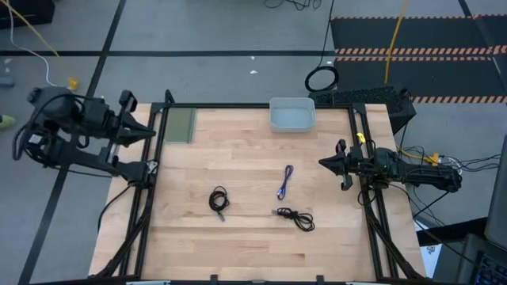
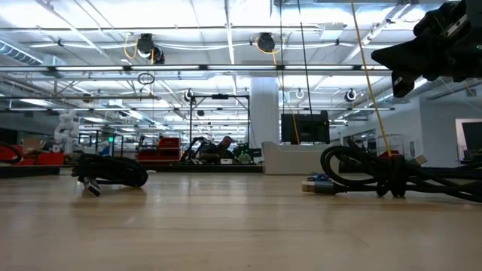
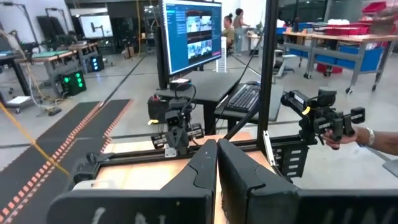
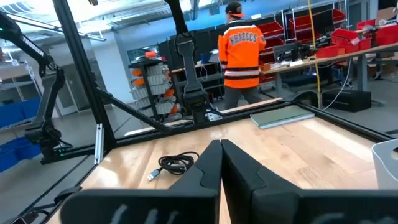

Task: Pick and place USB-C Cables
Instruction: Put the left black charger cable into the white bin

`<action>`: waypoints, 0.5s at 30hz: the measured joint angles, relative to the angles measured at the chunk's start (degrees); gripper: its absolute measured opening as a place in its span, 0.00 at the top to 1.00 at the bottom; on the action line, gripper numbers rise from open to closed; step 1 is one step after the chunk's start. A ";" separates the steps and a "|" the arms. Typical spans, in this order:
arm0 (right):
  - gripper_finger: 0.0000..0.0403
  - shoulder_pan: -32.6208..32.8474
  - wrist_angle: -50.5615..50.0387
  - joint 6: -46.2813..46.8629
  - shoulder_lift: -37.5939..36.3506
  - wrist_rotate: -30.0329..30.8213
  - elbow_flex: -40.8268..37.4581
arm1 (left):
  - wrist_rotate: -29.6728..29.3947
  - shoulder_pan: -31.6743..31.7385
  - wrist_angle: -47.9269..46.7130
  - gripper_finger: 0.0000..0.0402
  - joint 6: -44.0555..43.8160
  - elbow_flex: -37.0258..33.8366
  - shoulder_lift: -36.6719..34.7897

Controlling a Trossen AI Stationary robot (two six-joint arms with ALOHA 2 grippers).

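Three USB-C cables lie flat on the wooden table. One black coil sits left of centre, also in the low view and the right wrist view. The blue-purple cable lies folded straight near the middle. The second black coil lies nearer the near edge. My left gripper is shut and hovers at the table's left edge. My right gripper is shut and hovers above the table's right side.
A clear plastic bin stands at the far edge, a green mat in the far left corner. A large black cable ring lies on the floor beyond the table. A person in an orange shirt stands in the room behind.
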 joint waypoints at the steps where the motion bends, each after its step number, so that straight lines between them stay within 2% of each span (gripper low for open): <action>1: 1.00 -0.02 0.00 0.00 0.00 -0.01 0.00 | 0.89 0.00 -0.10 0.95 0.67 0.82 0.52; 8: 1.00 0.00 0.01 0.61 0.01 -0.01 0.00 | 2.44 -0.02 -1.76 0.95 3.37 4.17 2.54; 11: 1.00 0.00 -0.44 14.27 0.00 -0.73 0.00 | 2.44 -0.02 -1.77 0.95 3.92 4.17 2.57; 15: 1.00 -0.26 -2.07 13.39 0.49 -1.78 2.18 | 2.42 -0.02 -1.73 0.95 3.92 4.17 2.54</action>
